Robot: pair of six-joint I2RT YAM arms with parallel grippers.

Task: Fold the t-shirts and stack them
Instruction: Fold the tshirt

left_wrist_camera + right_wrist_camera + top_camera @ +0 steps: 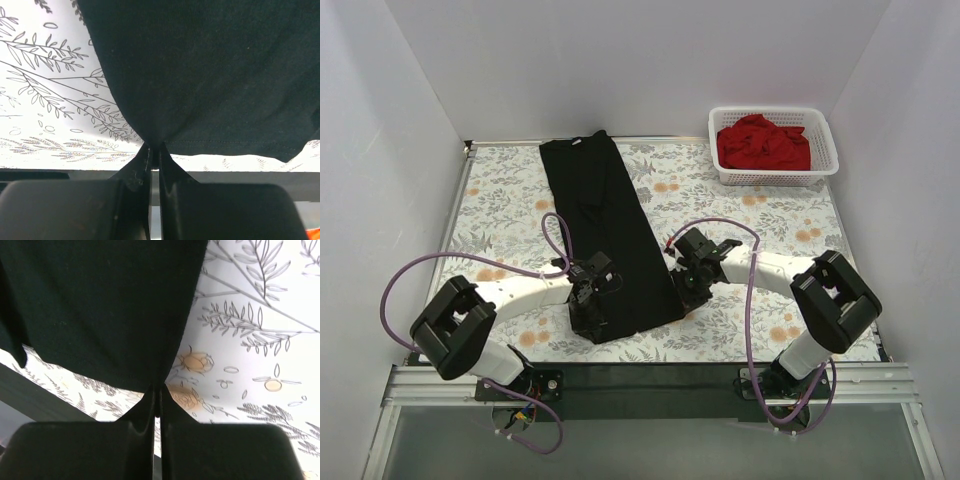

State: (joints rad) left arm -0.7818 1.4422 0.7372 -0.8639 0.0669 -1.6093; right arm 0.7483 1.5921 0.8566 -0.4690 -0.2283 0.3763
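Across the table (pixel 770 220) the black t-shirt (pixel 605 220) lies as 1 long strip from far edge to near edge, and the red t-shirt (pixel 762 143) is heaped in the basket (pixel 772 178) at the far right corner. My left pincer (pixel 154 147) and right pincer (pixel 157 387) each pinch a near hem corner of the black t-shirt, thin bites that could slip or take only 1 layer, skewing the fold. Only the wrist views show those bites, and only the top view shows the red t-shirt.

We're scanning the black t-shirt (pixel 605 220), the red t-shirt (pixel 760 145), the white basket (pixel 775 178): no lettering, label or number we can read.
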